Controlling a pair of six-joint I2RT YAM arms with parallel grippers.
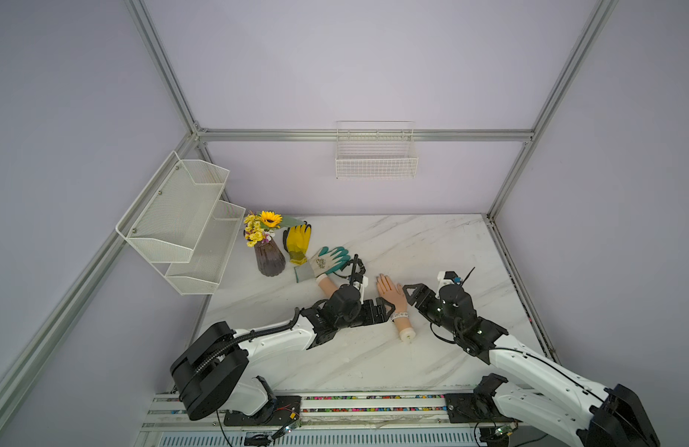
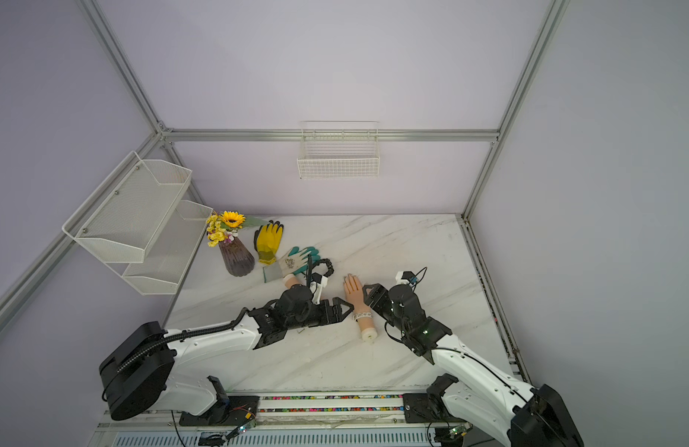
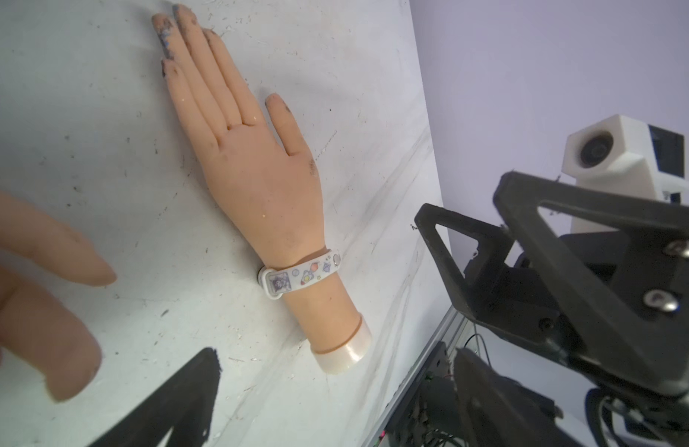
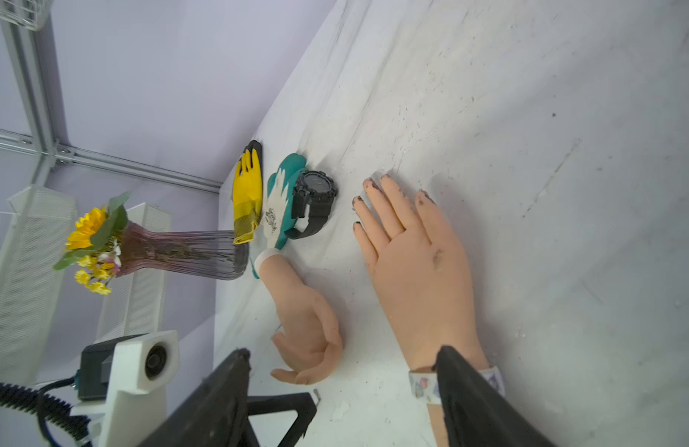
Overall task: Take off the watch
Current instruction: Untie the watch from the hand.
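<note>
Watch (image 3: 300, 276) sits strapped round the wrist of the dummy hand (image 3: 258, 174), palm down on the table (image 1: 432, 240). Left gripper (image 1: 391, 309) hovers just left of the wrist, jaws wide, empty. Right gripper (image 1: 409, 295) sits just right of the palm, jaws apart, nothing held. Green glove (image 1: 331, 257) and vase (image 1: 269, 263) lie far left.

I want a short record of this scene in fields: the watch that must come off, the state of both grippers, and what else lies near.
Watch to remove: white patterned watch, fastened around the wrist of the mannequin hand
Hand pose: flat, palm down on the marble table
Left gripper: open, empty, beside the wrist
Right gripper: open, empty, on the hand's other side
Other: black watch lying loose next to a green glove
</note>
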